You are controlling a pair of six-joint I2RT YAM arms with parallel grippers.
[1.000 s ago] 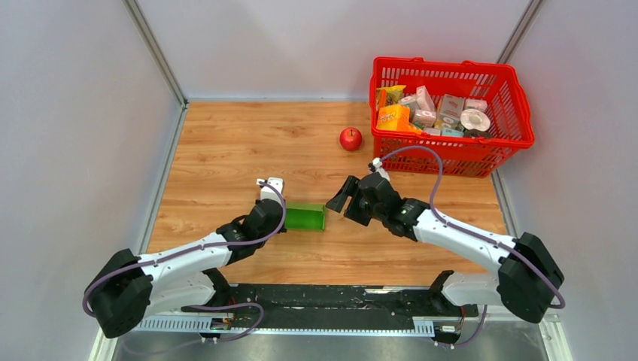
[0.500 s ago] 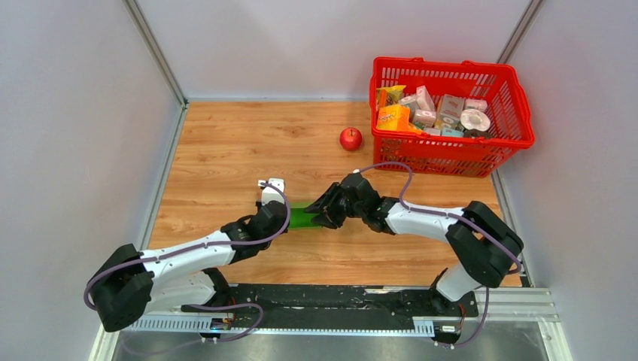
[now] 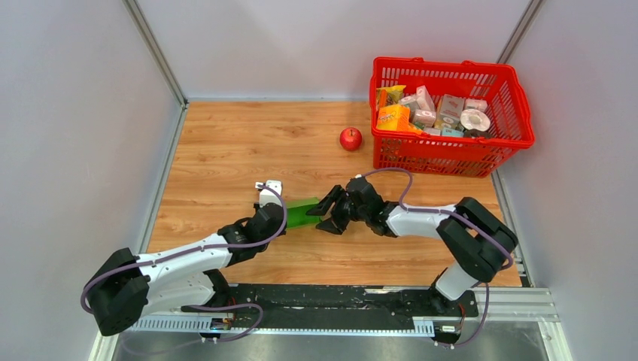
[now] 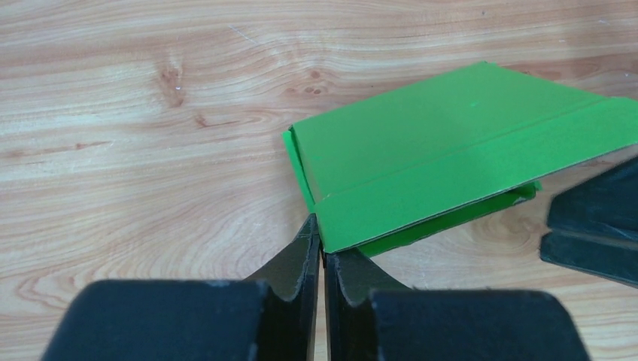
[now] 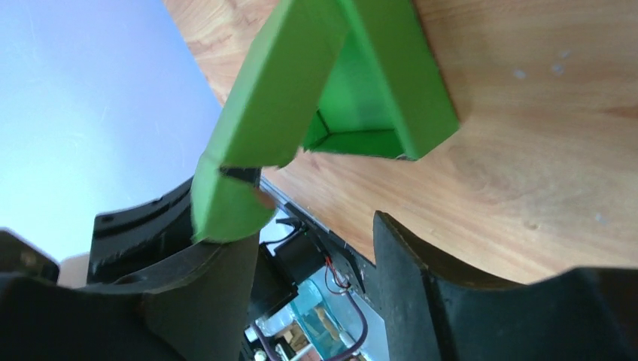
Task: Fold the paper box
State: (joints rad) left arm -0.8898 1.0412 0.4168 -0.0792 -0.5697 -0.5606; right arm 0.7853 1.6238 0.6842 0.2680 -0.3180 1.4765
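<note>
The paper box [image 3: 302, 213] is a bright green cardboard blank, partly folded, lying on the wooden table between the two grippers. My left gripper [image 3: 281, 219] is shut on its near left corner; in the left wrist view the fingertips [image 4: 310, 239] pinch the edge of the box [image 4: 436, 154]. My right gripper [image 3: 325, 213] is open at the box's right end. In the right wrist view the open end of the box [image 5: 361, 83] faces the camera. A rounded green flap [image 5: 226, 203] rests against one finger of the right gripper [image 5: 305, 229], with nothing held between the jaws.
A red apple [image 3: 350, 138] lies on the table behind the box. A red basket [image 3: 450, 65] with several small printed packages stands at the back right. Grey walls close in the table on the left, back and right.
My right gripper has moved left from a little right of the box to its right end, and its forearm has dropped lower. The box's right end has shifted slightly. The left arm has barely moved.
</note>
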